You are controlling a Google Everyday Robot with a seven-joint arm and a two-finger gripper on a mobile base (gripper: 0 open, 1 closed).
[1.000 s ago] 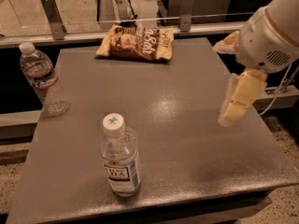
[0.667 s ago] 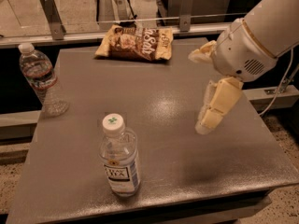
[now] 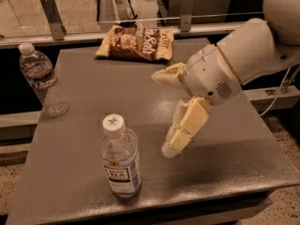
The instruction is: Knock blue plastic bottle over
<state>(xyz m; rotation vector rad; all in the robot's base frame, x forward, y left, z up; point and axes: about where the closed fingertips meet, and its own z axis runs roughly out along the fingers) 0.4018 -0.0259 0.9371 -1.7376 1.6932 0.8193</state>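
Currently bottle: blue plastic bottle [image 3: 120,161], stout, clear, white cap, upright
gripper: gripper [image 3: 162,114] just right of it, cream jaws splayed apart, empty

Dim and warm-toned throughout, with a brownish-yellow cast over the grey table [image 3: 243,144]. Lit from overhead: a broad pale sheen across the tabletop's middle, between the snack bag [image 3: 136,42] at the far edge and the gripper [image 3: 164,114], which hangs with fingers spread above the table's right-centre. Soft dark shadow beneath the gripper, falling toward the near right edge. Dim on the white arm casing [image 3: 248,55] at the far right, shaded in the top corner. Small glints on the blue plastic bottle [image 3: 120,163] near the front edge and on the slim bottle [image 3: 42,81] at the left. Paler lit floor [image 3: 75,3] at the far left; deep dark under the table.
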